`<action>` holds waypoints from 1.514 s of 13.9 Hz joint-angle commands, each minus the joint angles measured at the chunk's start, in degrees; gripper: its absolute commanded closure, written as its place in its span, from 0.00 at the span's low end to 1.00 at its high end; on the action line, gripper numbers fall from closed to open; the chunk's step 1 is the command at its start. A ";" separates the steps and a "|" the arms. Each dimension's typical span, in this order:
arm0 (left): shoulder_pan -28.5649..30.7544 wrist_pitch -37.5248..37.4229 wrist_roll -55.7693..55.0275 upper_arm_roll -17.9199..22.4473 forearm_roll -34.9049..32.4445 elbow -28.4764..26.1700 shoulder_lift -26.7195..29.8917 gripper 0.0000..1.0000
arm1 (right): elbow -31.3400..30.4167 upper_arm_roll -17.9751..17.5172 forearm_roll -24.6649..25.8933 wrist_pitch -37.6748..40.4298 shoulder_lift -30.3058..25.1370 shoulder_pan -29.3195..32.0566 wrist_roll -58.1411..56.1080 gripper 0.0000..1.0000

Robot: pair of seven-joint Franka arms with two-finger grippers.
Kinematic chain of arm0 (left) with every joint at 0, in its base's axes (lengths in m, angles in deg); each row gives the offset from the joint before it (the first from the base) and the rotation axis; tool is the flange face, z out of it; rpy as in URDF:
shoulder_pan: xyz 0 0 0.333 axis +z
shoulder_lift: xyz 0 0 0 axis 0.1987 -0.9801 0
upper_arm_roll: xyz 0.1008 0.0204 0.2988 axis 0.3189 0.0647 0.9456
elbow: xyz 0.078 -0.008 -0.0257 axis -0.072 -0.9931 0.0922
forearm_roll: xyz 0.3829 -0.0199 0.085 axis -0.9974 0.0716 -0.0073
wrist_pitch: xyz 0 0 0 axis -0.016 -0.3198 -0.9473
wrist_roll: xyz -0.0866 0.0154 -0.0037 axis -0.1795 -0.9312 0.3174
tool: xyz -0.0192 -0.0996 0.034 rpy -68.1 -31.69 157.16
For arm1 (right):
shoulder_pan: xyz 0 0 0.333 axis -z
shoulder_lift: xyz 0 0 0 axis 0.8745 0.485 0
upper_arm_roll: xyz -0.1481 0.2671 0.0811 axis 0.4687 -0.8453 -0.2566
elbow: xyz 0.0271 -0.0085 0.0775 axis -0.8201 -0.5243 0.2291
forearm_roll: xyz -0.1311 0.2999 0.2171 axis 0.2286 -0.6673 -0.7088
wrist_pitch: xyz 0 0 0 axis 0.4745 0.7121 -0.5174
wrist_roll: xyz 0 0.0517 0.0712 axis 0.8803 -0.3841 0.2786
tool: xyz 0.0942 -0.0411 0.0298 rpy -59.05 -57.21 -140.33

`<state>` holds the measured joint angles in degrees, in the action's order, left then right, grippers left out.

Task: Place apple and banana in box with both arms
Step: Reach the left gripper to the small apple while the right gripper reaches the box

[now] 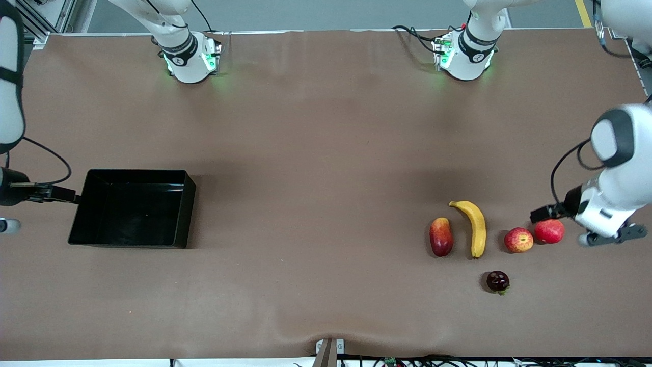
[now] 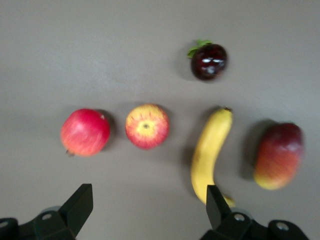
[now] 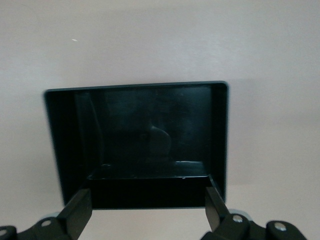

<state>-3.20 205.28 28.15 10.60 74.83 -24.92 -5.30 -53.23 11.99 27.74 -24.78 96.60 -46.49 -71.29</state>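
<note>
The apple [image 1: 518, 240], red with yellow streaks, lies beside the banana [image 1: 474, 228] toward the left arm's end of the table. Both show in the left wrist view, the apple [image 2: 147, 126] and the banana [image 2: 210, 155]. My left gripper [image 1: 606, 235] hangs open and empty over the table beside the fruits; in its wrist view [image 2: 149, 210] nothing is between the fingers. The black box [image 1: 135, 171] stands empty toward the right arm's end. My right gripper [image 1: 7, 214] is open and empty just outside the box's end wall [image 3: 150, 192], as its wrist view [image 3: 148, 210] shows.
An evenly red round fruit [image 1: 549, 231] lies beside the apple, close to the left gripper. A red-yellow mango-like fruit [image 1: 441, 236] lies beside the banana. A small dark fruit [image 1: 497, 281] lies nearer the front camera. Bare brown table [image 1: 316, 204] separates fruits and box.
</note>
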 commanded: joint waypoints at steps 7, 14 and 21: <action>-0.08 13.92 -0.20 -0.03 -3.66 0.52 -13.05 0.00 | 0.74 -1.00 0.14 -6.02 9.81 6.76 -8.95 0.00; -0.17 14.20 -0.55 0.14 -7.36 0.43 -13.68 0.00 | -1.02 -1.00 0.32 -10.23 12.80 7.99 -9.04 0.00; 0.54 14.63 -1.25 0.05 -11.31 0.52 -14.64 0.00 | -10.07 -1.00 0.31 -27.48 15.71 10.19 -13.70 0.00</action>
<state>-3.08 219.02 27.87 10.83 65.23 -24.86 -19.33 -61.17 12.04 27.71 -51.19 112.65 -37.84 -84.16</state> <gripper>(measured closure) 0.000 0.000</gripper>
